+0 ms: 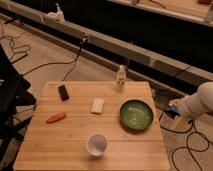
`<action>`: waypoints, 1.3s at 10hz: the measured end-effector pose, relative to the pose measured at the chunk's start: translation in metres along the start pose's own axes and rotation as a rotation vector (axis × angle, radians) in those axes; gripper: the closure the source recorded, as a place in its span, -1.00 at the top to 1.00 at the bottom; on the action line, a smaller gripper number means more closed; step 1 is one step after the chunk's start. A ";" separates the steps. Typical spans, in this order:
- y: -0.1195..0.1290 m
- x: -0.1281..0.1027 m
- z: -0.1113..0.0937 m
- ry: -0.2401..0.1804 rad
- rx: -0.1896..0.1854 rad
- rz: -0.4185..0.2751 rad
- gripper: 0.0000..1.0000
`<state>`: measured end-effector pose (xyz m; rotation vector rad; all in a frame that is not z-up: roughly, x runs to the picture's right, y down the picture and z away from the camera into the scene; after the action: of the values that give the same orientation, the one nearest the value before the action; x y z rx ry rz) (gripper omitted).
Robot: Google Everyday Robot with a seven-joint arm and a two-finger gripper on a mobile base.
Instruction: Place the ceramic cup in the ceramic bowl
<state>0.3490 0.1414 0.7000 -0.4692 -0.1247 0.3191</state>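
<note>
The white ceramic cup (97, 145) stands upright near the front edge of the wooden table (60, 145). The green ceramic bowl (136, 115) with a dark rim sits to its right and further back, apart from the cup. The white robot arm enters from the right edge, and its gripper (174, 109) hangs off the table's right side, right of the bowl and well away from the cup.
On the table are a small clear bottle (120, 78) at the back edge, a black block (63, 92) at the back left, a white block (97, 105) in the middle and an orange carrot-like thing (56, 118) at the left. Cables lie on the floor around the table.
</note>
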 end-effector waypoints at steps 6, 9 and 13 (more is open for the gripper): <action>0.000 0.000 0.000 0.000 0.000 0.000 0.60; 0.000 -0.003 0.004 0.002 -0.003 -0.010 0.60; 0.005 -0.018 0.010 -0.014 -0.023 -0.044 0.60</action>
<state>0.3290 0.1442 0.7060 -0.4868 -0.1525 0.2781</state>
